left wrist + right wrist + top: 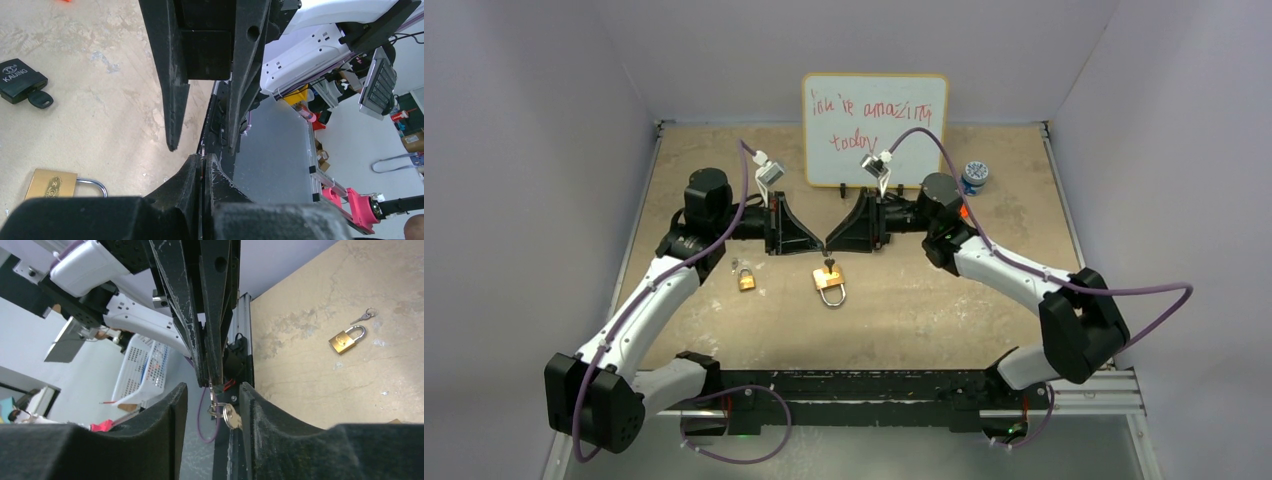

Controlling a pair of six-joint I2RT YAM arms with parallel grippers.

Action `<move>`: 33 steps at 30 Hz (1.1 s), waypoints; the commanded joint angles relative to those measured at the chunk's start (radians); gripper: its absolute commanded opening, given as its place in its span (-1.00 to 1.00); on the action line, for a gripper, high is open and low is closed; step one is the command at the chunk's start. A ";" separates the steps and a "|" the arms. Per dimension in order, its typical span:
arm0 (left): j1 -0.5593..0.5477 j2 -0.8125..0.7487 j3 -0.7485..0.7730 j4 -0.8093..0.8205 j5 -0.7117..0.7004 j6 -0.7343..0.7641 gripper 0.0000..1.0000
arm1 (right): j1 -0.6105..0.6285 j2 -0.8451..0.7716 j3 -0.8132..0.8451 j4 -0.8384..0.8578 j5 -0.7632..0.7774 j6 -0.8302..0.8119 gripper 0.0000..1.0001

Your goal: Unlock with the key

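My left gripper is shut on a small key ring above the middle of the table. A silver key hangs from the ring below its fingertips. My right gripper faces it tip to tip and is open. In the right wrist view, its fingers stand on either side of the hanging key without touching it. A large brass padlock lies on the table just nearer than the grippers, shackle toward the arms. The same padlock shows in the left wrist view.
A small brass padlock lies left of centre with loose keys beside it. A black KAJUNG lock with a black-headed key lies near the large padlock. A whiteboard stands at the back, a blue roll to its right.
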 commanded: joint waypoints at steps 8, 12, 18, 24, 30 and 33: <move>-0.001 0.003 0.036 0.053 0.013 0.000 -1.00 | 0.017 0.016 0.059 -0.046 -0.063 -0.067 -0.70; -0.001 0.006 0.037 0.090 0.012 -0.008 -1.00 | 0.017 0.022 0.056 -0.046 -0.074 -0.068 -0.78; -0.001 0.028 0.041 0.104 -0.001 -0.045 -0.95 | 0.017 0.027 0.060 -0.033 -0.079 -0.062 -1.00; 0.000 0.038 0.042 0.010 -0.167 -0.010 -0.07 | 0.015 0.007 -0.012 -0.046 0.051 -0.094 -1.00; 0.003 0.069 0.039 -0.233 -0.640 0.005 0.20 | -0.022 -0.018 -0.159 -0.013 0.190 -0.119 -1.00; 0.004 0.100 0.035 -0.269 -0.729 -0.048 0.26 | -0.031 -0.049 -0.199 -0.068 0.231 -0.171 -1.00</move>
